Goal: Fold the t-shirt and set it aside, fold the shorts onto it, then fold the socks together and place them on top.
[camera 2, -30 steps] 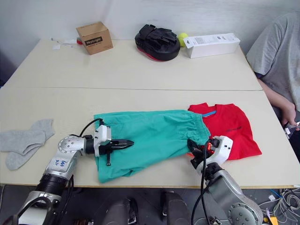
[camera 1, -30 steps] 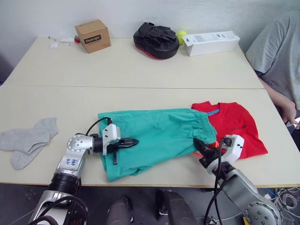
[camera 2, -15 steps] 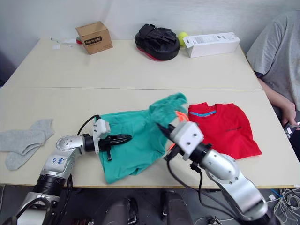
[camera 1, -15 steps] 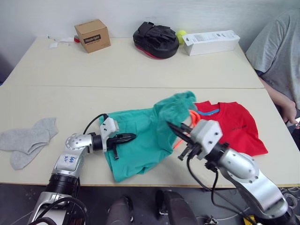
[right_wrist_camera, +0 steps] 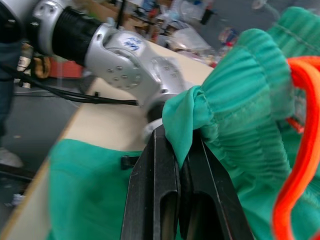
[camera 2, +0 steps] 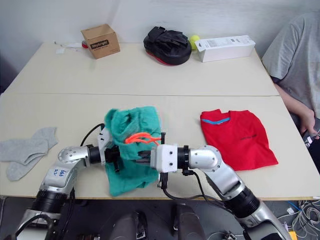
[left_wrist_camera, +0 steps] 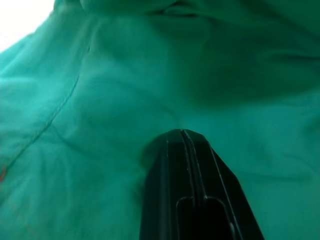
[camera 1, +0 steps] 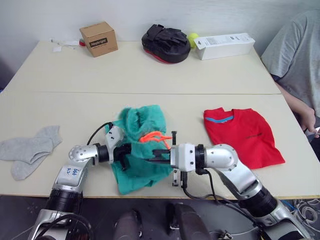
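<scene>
The teal-green shorts (camera 1: 141, 131) lie bunched near the table's front, the waist end with its orange drawstring (camera 1: 154, 136) folded over to the left. My right gripper (camera 1: 152, 156) is shut on the gathered waistband (right_wrist_camera: 235, 80), holding it above the lower layer. My left gripper (camera 1: 126, 150) is shut, its tips (left_wrist_camera: 182, 132) pressed against the teal cloth under the fold, close to the right gripper. The red t-shirt (camera 1: 243, 135) lies folded and flat to the right, apart from the shorts. The grey socks (camera 1: 31, 150) lie at the far left.
Along the far edge stand a cardboard box (camera 1: 98, 38), a black padded mitt (camera 1: 166, 42), a yellow-green ball (camera 1: 193, 37) and a long white box (camera 1: 225, 45). A person in a grey shirt (camera 1: 295, 60) sits at the right edge.
My right gripper has carried the waistband from the right end leftward over the shorts, doubling them up and uncovering the t-shirt. The left gripper has stayed in place.
</scene>
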Controlling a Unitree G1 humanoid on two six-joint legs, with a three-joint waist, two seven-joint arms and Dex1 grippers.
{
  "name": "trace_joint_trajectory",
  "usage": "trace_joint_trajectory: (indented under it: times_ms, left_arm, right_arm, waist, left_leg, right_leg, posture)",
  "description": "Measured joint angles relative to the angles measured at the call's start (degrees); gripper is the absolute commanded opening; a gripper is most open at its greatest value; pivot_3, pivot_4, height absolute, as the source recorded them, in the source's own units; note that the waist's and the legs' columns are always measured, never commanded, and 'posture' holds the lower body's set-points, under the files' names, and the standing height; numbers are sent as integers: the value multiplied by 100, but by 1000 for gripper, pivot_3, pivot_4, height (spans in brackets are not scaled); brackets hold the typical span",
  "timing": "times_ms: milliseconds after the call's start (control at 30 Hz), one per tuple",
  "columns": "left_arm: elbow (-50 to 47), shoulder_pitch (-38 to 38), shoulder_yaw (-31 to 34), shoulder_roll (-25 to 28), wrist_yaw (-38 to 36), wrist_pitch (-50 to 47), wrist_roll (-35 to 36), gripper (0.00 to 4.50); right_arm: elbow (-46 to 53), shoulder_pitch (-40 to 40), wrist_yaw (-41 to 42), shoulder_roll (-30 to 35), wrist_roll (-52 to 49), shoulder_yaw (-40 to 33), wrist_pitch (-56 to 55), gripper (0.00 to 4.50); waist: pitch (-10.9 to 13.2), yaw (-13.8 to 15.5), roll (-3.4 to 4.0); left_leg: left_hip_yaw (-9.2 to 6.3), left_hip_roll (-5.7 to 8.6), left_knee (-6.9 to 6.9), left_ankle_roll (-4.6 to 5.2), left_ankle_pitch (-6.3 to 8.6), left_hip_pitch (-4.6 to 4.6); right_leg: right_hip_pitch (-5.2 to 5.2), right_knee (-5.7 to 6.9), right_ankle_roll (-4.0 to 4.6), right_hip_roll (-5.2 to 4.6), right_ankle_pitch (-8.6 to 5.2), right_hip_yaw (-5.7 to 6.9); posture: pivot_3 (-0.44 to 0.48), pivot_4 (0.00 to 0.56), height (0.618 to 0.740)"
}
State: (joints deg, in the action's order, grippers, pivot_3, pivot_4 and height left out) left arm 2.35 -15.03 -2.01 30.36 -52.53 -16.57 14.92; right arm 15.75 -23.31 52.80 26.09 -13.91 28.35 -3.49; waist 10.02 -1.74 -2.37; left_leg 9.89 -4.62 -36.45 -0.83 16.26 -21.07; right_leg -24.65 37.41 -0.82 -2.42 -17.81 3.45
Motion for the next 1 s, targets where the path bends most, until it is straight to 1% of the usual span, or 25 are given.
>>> trace_joint_trajectory:
  times_ms: [67, 167, 267, 333, 400, 500, 600, 633, 733, 767, 867, 933, 1000]
  left_arm:
    - [-154, 126, 102, 28, 46, -133, 64, 0]
    - [-395, 435, 313, 158, 40, -238, 236, 0]
    - [-501, 683, 530, 271, -29, -372, 465, 0]
    - [-571, 736, 639, 438, -105, -459, 584, 0]
    - [-627, 805, 878, 701, -261, -581, 789, 0]
    - [-623, 871, 1252, 1111, -439, -767, 972, 0]
    - [-607, 897, 1509, 1396, -628, -900, 1162, 0]
    - [-607, 898, 1565, 1458, -656, -933, 1200, 0]
    - [-613, 909, 1819, 1737, -813, -1173, 1426, 0]
    - [-625, 908, 1966, 1807, -880, -1257, 1541, 0]
    - [-817, 755, 2179, 1837, -935, -1539, 1940, 0]
    - [-1149, 486, 2117, 1714, -905, -1767, 2257, 0]
    - [-1332, 274, 1966, 1582, -824, -1868, 2356, 0]
  right_arm:
    - [-176, 23, 167, -35, 51, 57, -12, 31]
    - [-598, 145, 186, -251, 89, 53, 85, 31]
    - [-684, 223, 362, -358, -164, 45, 481, 605]
    - [-616, 217, 531, -365, -450, 20, 792, 1326]
    - [-276, 194, 809, -269, -1058, -40, 1434, 2054]
    - [182, 8, 1202, 156, -1936, -391, 2358, 3114]
    - [566, -102, 1526, 803, -2805, -836, 3372, 4181]
    - [622, -96, 1564, 901, -2923, -940, 3504, 4477]
    - [723, 115, 1632, 1163, -3082, -1329, 3641, 4477]
    - [685, 230, 1575, 1191, -3071, -1524, 3620, 4295]
    - [402, 317, 1325, 1126, -2819, -1906, 3336, 3527]
    - [119, 291, 1218, 963, -2286, -1917, 2847, 2760]
    - [-89, 274, 1120, 733, -1807, -1754, 2418, 2022]
  waist:
    - [0, -7, 0]
    - [0, -34, 0]
    - [0, -34, 0]
    - [1, -27, 0]
    - [2, -33, 2]
    - [3, -20, 4]
    - [4, 8, 4]
    - [4, 13, 4]
    - [4, 13, 4]
    - [4, 14, 4]
    - [5, 5, 5]
    - [5, 9, 4]
    - [5, -3, 5]
  left_leg:
    - [1, 1, -1, 6, 3, 0]
    - [0, -2, -1, 7, 5, 3]
    - [-2, -4, -1, 5, 5, 1]
    - [-9, -4, -1, 4, 4, 0]
    - [-10, -6, -1, 5, 4, -1]
    - [-13, -5, 0, 7, 5, 0]
    - [-22, -4, 5, 9, 9, -7]
    - [-26, -4, 6, 7, 11, -9]
    - [-29, -4, 17, 0, 16, -13]
    - [-29, -4, 22, -1, 17, -14]
    - [-26, -4, 21, -2, 17, -16]
    - [-26, -3, 17, -2, 16, -15]
    - [-22, -3, 18, -5, 14, -10]
  right_leg:
    - [-1, 1, 1, -1, 0, 0]
    - [-4, 9, 11, -1, -4, 2]
    - [-11, 18, 17, -1, -8, 4]
    - [-11, 20, 21, -2, -7, 9]
    - [-11, 20, 25, -3, -6, 10]
    - [-9, 17, 30, -13, -7, 19]
    - [-9, 5, 39, -21, -8, 33]
    - [-10, 3, 42, -21, -10, 37]
    - [-13, -2, 52, -21, -16, 46]
    - [-15, -4, 53, -21, -17, 47]
    - [-16, -4, 52, -19, -17, 48]
    - [-13, -3, 50, -15, -16, 48]
    - [-11, 0, 46, -10, -14, 42]
  posture:
    - [0, 150, 740]
    - [0, 150, 740]
    - [0, 150, 740]
    - [0, 150, 740]
    - [0, 150, 740]
    - [0, 150, 740]
    - [0, 150, 740]
    - [0, 150, 740]
    - [0, 150, 740]
    - [0, 150, 740]
    - [0, 150, 740]
    - [0, 150, 740]
    - [0, 150, 740]
